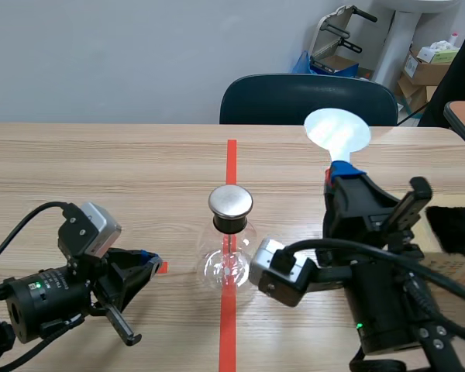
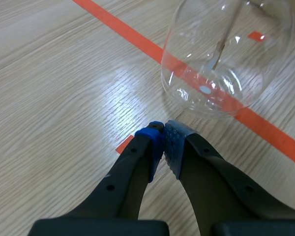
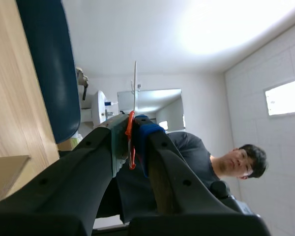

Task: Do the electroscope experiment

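The electroscope [image 1: 229, 252], a clear glass flask with a round metal cap [image 1: 230, 201], stands on the orange tape line at the table's middle. My left gripper [image 1: 151, 263] lies low on the table to its left, shut on nothing, pointing at the flask. In the left wrist view the gripper [image 2: 163, 129] ends a short way from the flask [image 2: 221, 64], with a thin rod inside the glass. My right gripper [image 1: 341, 172] is raised right of the flask, shut on the red handle of a pale round paddle [image 1: 337, 130]. The paddle [image 3: 135, 83] shows edge-on between the pads [image 3: 146, 132].
A dark blue chair [image 1: 306, 99] stands behind the table's far edge. A dark fuzzy thing [image 1: 453, 229] lies near the right edge. Cardboard boxes [image 1: 426, 66] stand at the back right. A person [image 3: 226, 162] shows in the right wrist view.
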Robot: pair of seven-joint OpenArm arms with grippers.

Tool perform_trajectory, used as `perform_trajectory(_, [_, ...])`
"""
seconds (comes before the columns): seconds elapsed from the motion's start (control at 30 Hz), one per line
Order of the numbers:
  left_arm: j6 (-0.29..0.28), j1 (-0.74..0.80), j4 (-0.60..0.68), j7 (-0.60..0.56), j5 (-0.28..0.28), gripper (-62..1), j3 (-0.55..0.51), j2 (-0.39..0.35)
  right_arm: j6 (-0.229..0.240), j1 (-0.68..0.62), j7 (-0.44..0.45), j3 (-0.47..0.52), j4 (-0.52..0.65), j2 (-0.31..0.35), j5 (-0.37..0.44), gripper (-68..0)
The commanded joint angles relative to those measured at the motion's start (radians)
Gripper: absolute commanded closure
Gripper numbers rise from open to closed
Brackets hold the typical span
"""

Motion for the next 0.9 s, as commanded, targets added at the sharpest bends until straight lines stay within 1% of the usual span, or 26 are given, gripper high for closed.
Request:
perform_trajectory(0.0, [0.005,-0.019,-0.005,-0.023,0.008,-3.4,0.008,0.022,-0.058,0.011,-0.016,0.001,-0.011,-0.005,-0.002,-1.8])
perform_trajectory(0.1, [0.005,-0.042,-0.054,-0.047,0.045,-3.3,0.029,0.051,-0.058,0.011,-0.026,-0.004,-0.037,-0.023,-0.002,-1.8])
perform_trajectory(0.2, [0.005,-0.057,-0.087,-0.064,0.069,-3.4,0.046,0.073,-0.058,0.011,-0.026,-0.005,-0.047,-0.039,-0.002,-1.8])
perform_trajectory(0.27, [0.005,-0.058,-0.096,-0.072,0.079,-3.4,0.053,0.081,-0.058,0.011,-0.030,-0.005,-0.047,-0.048,-0.002,-1.8])
perform_trajectory(0.37, [0.000,-0.059,-0.097,-0.076,0.105,-3.4,0.053,0.088,-0.043,0.011,-0.033,-0.005,-0.047,-0.051,-0.002,-1.8])
perform_trajectory(0.47, [-0.008,-0.064,-0.097,-0.081,0.108,-3.4,0.053,0.089,-0.008,0.011,-0.037,-0.006,-0.047,-0.051,-0.002,-1.8])
perform_trajectory(0.57, [-0.031,-0.071,-0.095,-0.085,0.108,-3.4,0.052,0.086,-0.008,0.011,-0.037,-0.006,-0.047,-0.051,-0.002,-1.8])
perform_trajectory(0.87, [-0.029,-0.071,-0.066,-0.130,0.108,-3.4,0.050,0.086,0.000,0.011,-0.036,-0.006,-0.047,-0.050,-0.002,-1.8])
